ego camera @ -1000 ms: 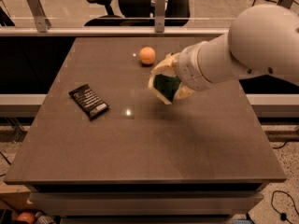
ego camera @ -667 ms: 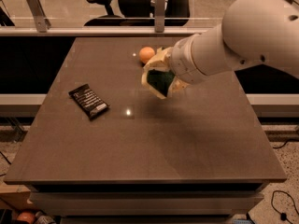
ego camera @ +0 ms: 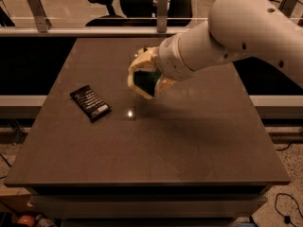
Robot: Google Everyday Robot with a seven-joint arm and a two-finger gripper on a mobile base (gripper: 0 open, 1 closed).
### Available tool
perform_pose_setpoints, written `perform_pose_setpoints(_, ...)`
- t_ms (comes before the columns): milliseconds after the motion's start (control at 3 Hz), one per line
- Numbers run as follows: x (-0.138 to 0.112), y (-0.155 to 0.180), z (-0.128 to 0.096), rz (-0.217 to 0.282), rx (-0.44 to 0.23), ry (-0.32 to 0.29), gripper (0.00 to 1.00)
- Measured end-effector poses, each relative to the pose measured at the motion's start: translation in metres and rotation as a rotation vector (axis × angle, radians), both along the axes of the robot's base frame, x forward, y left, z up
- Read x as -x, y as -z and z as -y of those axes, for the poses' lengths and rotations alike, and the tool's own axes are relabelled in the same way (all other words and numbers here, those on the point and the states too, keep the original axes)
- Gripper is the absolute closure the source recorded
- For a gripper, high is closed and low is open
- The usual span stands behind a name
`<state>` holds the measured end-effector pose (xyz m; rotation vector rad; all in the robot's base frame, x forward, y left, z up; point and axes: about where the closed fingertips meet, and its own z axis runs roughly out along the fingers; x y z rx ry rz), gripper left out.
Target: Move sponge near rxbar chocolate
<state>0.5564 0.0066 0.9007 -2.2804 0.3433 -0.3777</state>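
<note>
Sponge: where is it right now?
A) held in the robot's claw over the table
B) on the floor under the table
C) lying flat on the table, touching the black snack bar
A: the sponge is gripped in the claw, which hangs over the middle of the table, to the right of the rxbar chocolate and not touching it.

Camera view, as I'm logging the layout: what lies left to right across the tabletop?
rxbar chocolate → sponge, held above mid-table by the gripper → robot arm, reaching in from the right.
</note>
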Motion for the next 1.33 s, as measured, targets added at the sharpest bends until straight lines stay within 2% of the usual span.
perform_pose_setpoints(333,-0.002,0.007,-0.020,-0.030,-0.010,-0.067,1.00)
perform_pose_setpoints(667,-0.001,0.018,-0.031,-0.083,-0.013,-0.075,1.00)
perform_pose_setpoints(1333,0.001,0.040,-0.036,-0.185,-0.017,-0.029,1.00)
